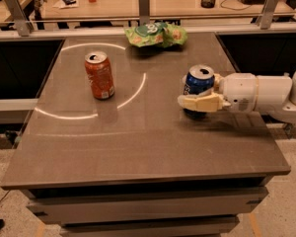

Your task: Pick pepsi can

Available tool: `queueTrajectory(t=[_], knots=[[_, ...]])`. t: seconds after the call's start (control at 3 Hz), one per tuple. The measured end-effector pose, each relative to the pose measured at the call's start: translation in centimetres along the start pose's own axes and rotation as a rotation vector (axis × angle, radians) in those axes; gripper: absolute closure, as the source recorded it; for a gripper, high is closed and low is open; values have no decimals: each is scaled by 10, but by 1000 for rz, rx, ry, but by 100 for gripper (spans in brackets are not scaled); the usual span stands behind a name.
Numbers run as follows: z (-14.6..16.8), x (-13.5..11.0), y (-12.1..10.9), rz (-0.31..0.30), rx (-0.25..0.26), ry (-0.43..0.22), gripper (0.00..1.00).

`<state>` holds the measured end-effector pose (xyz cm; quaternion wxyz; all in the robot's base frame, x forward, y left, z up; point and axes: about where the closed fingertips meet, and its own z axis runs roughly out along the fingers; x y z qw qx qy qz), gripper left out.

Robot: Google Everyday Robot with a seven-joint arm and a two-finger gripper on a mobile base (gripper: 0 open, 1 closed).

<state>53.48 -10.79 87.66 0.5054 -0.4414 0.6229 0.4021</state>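
The pepsi can [200, 82], dark blue with a silver open top, stands upright at the right side of the brown table [138, 142]. My gripper [191, 95] reaches in from the right on a white arm [256, 93]. Its near cream finger [200, 103] lies across the front of the can's lower half. The far finger is hidden behind the can. The jaws look closed on the can. I cannot tell whether the can's base rests on the table or is just above it.
An orange can [99, 75] stands upright at the left middle of the table. A crumpled green chip bag [155, 34] lies at the far edge. Dark gaps flank the table, and a railed counter [138, 14] runs behind it.
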Motion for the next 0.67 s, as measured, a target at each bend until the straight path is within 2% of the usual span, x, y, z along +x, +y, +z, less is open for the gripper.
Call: queueTrajectory(t=[0.33,0.67], knots=[[29,-54,14,-3,-45,-52,100],[29,-54,14,-3,-45,-52,100]])
